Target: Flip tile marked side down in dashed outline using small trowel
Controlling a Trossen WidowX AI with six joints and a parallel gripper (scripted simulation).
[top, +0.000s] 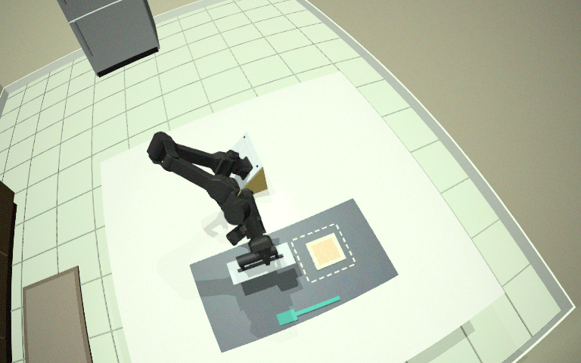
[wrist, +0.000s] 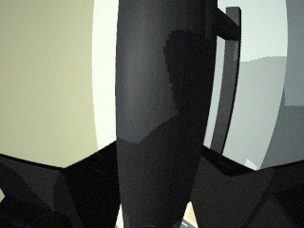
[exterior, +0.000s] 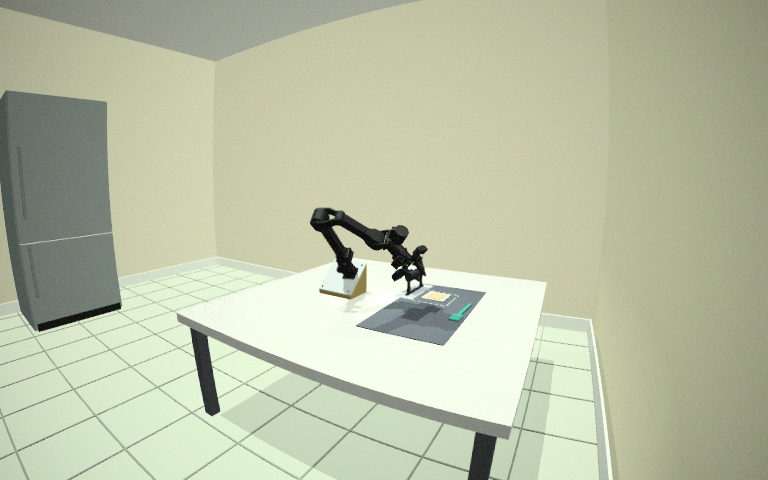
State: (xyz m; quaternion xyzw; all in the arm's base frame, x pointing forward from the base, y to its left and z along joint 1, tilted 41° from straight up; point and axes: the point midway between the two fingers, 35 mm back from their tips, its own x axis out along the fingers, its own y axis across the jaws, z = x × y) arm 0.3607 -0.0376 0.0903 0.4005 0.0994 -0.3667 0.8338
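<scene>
The tile (top: 326,251) (exterior: 436,296) lies flat on the mat inside the dashed outline (top: 305,274), apart from its line on every side. Its plain orange face with a cream rim is up; no dark marking shows. My gripper (top: 262,255) (wrist: 155,142) is shut on the black handle of the small trowel (top: 289,256) (wrist: 152,95). The trowel's pale rectangular blade is left of the tile and clear of it, held a little above the mat (top: 372,252) (exterior: 390,325); its shadow falls beside it. The fingertips are mostly hidden behind the handle.
A teal flat-bladed tool (top: 286,318) (exterior: 457,316) lies near the mat's front edge, in front of the tile and outline. The arm's wedge-shaped base (top: 258,183) (exterior: 357,284) stands on the white table (top: 385,171) (exterior: 317,345) behind the mat.
</scene>
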